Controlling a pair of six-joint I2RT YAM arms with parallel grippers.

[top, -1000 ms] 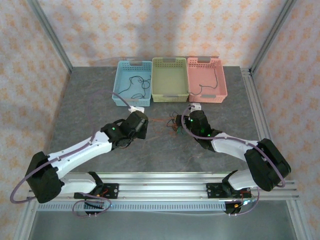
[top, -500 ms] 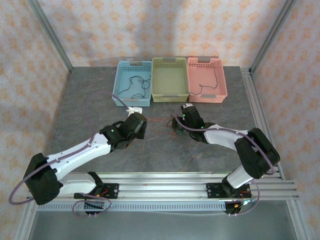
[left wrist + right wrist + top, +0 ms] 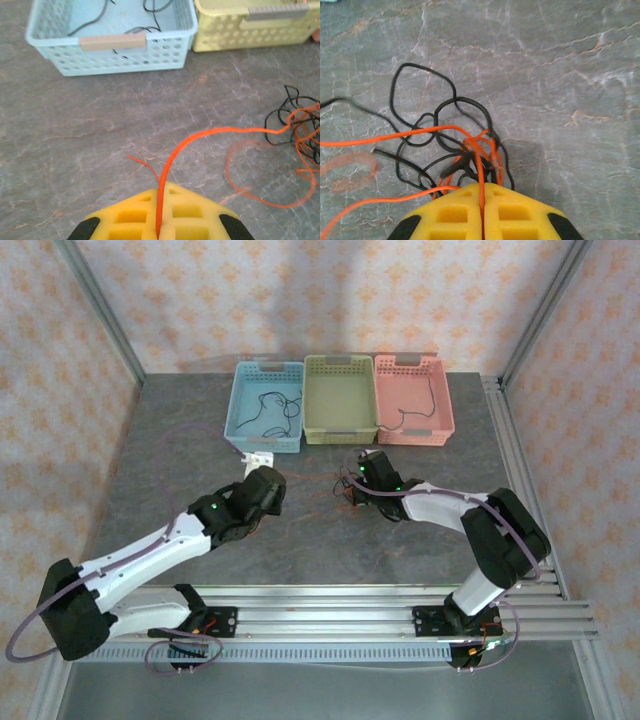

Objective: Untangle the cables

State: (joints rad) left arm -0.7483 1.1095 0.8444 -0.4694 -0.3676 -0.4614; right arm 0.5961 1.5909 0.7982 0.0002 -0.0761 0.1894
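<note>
Grey counter (image 3: 170, 440), baskets (image 3: 340, 430) at back. L pincer (image 3: 159, 220) pinched shut on orange cable (image 3: 210, 132). R pincer (image 3: 481, 210) clamped on an orange strand at the knot (image 3: 470, 147) w/ black cable (image 3: 420, 65), mid-counter btwn arms. Prob. R pins the knot so L can draw orange free.

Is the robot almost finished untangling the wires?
Partway, it seems. Done: black cables lie in the blue basket and the pink basket. In hand: the left gripper and right gripper are each shut on the orange cable. Left: the knot of black and orange on the table; the green basket looks empty.
</note>
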